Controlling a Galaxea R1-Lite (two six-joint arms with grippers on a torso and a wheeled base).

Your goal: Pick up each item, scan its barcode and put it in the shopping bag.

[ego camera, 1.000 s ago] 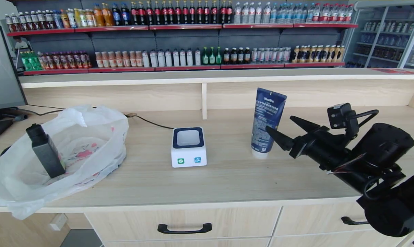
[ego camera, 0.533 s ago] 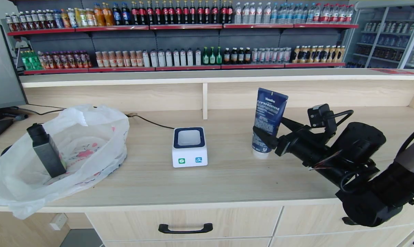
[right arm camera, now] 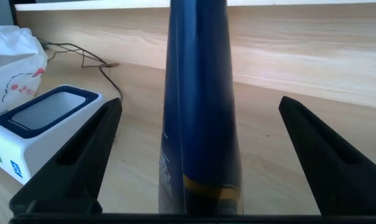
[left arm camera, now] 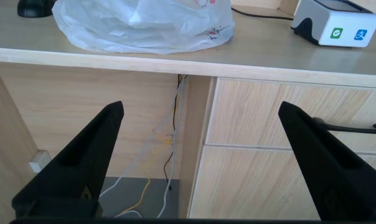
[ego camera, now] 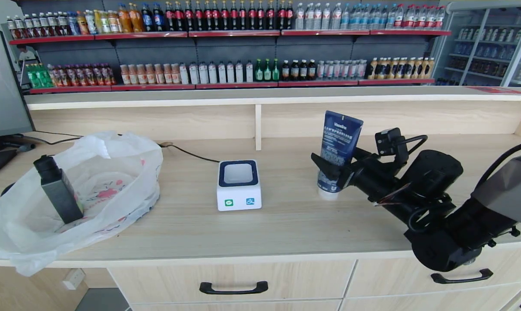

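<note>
My right hand [ego camera: 336,157] has moved in on the blue tube [ego camera: 341,134], which stands upright toward the back right of the surface [ego camera: 286,220]. Its 2 fingers [ego camera: 323,166] are wide open, 1 on each side of the tube, not squeezing yet. I think closing comes next.

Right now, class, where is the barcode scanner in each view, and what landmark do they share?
Head view: scanner on the counter, between bag and tube.
Left wrist view: scanner on the counter, apart from the bag.
Right wrist view: scanner beside the tube.
Shared landmark: bag.
</note>
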